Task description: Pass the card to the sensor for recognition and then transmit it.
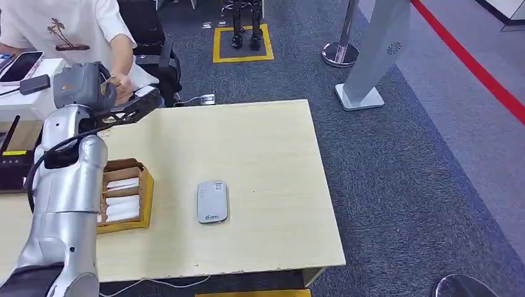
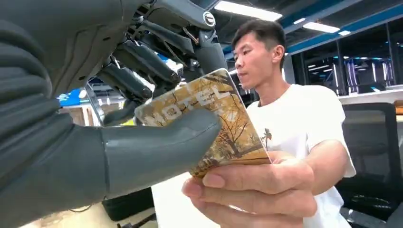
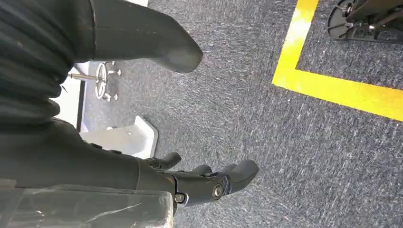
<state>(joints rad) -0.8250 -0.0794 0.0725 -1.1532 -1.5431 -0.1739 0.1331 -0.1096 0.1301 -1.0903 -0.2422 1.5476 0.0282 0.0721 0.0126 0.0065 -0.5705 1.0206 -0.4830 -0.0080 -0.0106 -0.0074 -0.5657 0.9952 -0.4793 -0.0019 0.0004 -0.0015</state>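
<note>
- Looks like an exhibition hall or demo floor in an office building, not a home
- Grey carpet marked with a yellow taped square and a red line
- A stanchion post and a slanted grey kiosk stand beyond the pale wooden table
- Long ceiling strip lights and what may be dark glass partitions behind the person's office chair

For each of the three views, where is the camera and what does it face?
Head view: high on the body, facing down at the table; left arm shows.
Left wrist view: behind the left hand, facing a person; both grip the card.
Right wrist view: behind the right hand, facing carpet.
Head and left wrist views share the left hand and person.
</note>
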